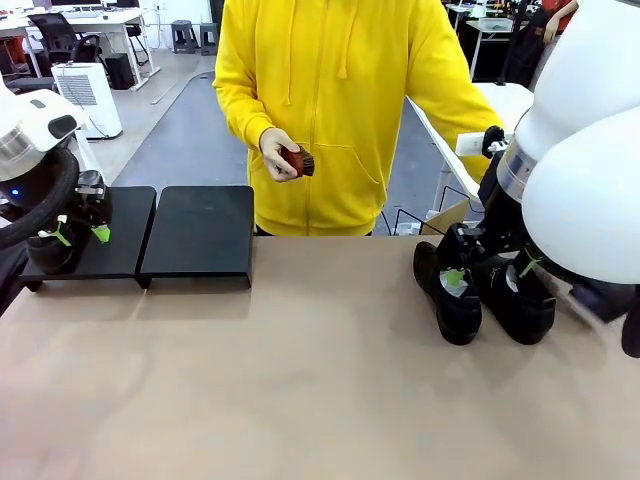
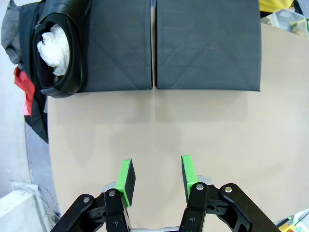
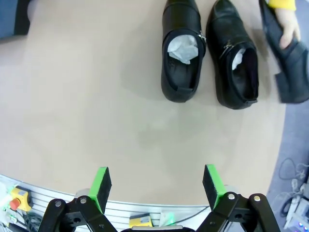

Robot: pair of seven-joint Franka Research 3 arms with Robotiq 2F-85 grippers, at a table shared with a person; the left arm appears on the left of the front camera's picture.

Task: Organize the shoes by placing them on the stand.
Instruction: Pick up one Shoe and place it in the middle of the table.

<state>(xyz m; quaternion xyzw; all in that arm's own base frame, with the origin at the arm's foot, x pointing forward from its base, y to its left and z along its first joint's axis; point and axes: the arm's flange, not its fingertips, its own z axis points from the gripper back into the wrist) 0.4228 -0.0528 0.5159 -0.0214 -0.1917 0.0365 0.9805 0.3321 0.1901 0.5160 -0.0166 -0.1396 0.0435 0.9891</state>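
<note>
One black shoe stuffed with white paper rests at the outer end of the stand's left platform; in the left wrist view that shoe overhangs the platform's corner. My left gripper hovers by it, and in its own view the left gripper stands open and holds nothing. Two more shoes lie side by side at the right. My right gripper hangs over them. In its own view the right gripper is wide open above the pair. A person's hand holds another shoe.
The stand's right platform is bare. A person in a yellow hoodie stands at the far edge, holding a small reddish-brown object. Bare tabletop spreads across the middle and front. Dark cloth hangs off the table's left edge.
</note>
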